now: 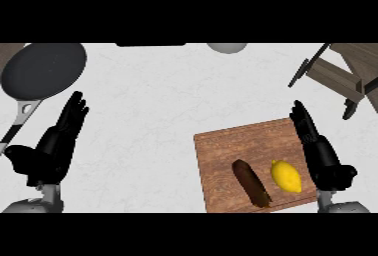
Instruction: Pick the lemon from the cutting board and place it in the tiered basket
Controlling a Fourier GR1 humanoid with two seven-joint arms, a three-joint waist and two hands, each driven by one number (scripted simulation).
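Note:
A yellow lemon (286, 176) lies on the wooden cutting board (229, 150), near its lower right corner. Just right of the lemon is my right hand (319, 150), edge-on, fingers straight and pointing away, not touching the fruit. The tiered basket (347, 70), made of wooden slats with black legs, stands at the upper right. At the left edge of the view my left hand (55, 142) rests open, fingers up.
A dark brown elongated vegetable (251, 183) lies on the board left of the lemon. A black frying pan (43, 70) with a metal handle sits at the upper left. A grey round object (227, 47) shows at the top edge.

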